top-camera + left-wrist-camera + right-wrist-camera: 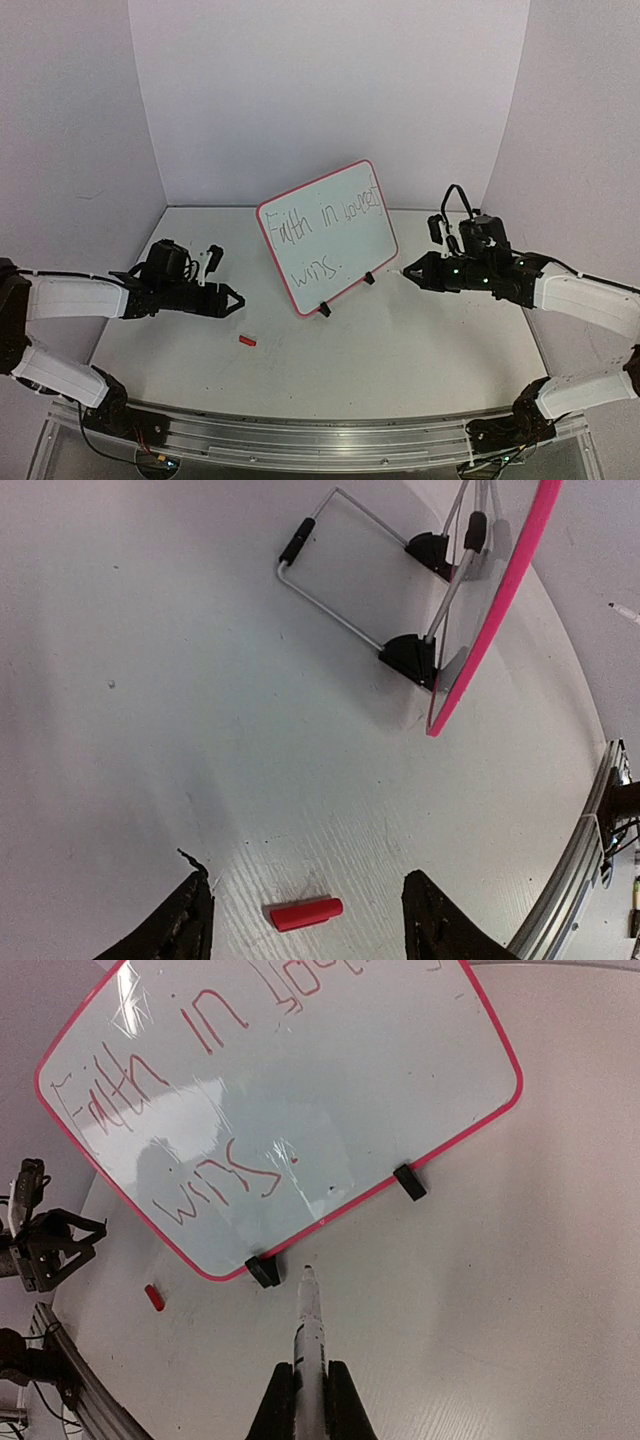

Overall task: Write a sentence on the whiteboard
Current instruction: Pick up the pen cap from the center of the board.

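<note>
Since the sentence (300, 232) looks done on the whiteboard (362, 250) standing in the middle and your right gripper (418, 270) is shut tight on the marker (308, 1320), mind the red cap (305, 913): it lies flat just under your left gripper (305, 878), open wide, long side pointing finger to finger.

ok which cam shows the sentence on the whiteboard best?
Right wrist: the sentence is close and large, though the top line's end is cropped. Top external shows it whole but small. Left wrist sees the whiteboard edge-on, no writing.
</note>
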You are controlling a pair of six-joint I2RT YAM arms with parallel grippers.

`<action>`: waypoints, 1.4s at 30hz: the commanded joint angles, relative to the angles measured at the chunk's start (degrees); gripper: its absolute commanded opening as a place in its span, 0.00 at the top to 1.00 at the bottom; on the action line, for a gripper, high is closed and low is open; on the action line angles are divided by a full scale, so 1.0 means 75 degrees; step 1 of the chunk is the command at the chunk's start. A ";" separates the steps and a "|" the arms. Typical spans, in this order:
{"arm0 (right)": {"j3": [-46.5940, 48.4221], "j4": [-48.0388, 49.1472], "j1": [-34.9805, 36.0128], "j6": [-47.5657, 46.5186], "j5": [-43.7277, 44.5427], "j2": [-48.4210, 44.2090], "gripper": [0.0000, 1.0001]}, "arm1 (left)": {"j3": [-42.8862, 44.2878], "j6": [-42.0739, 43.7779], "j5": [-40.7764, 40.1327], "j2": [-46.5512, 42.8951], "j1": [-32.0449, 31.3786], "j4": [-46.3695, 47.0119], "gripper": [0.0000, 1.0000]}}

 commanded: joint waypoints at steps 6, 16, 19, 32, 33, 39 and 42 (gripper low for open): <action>-0.0199 -0.0136 0.0048 0.0430 -0.0499 -0.0266 1.00 | 0.0480 -0.0303 0.1301 0.1745 -0.0382 0.1752 0.37; -0.0193 -0.0136 0.0073 0.0529 -0.0503 -0.0298 1.00 | 0.0391 -0.0477 0.1225 0.2156 -0.0683 0.1457 0.39; -0.0235 -0.0136 0.0068 0.0518 -0.0462 -0.0362 1.00 | 0.0193 -0.0502 0.1218 0.2084 -0.0700 0.1274 0.39; -0.0310 -0.0136 0.0070 0.0491 -0.0483 -0.0448 1.00 | -0.0154 -0.0814 0.0999 0.1798 -0.1190 0.0558 0.40; -0.0328 -0.0136 0.0069 0.0492 -0.0480 -0.0477 1.00 | -0.0193 -0.0896 0.0950 0.1751 -0.1287 0.0512 0.40; -0.0385 -0.0136 0.0072 0.0493 -0.0474 -0.0519 1.00 | -0.0395 -0.1521 0.0195 0.1328 -0.2057 -0.0010 0.40; -0.0399 -0.0136 0.0071 0.0480 -0.0490 -0.0519 1.00 | -0.0445 -0.1800 -0.0396 0.0972 -0.2428 -0.0487 0.40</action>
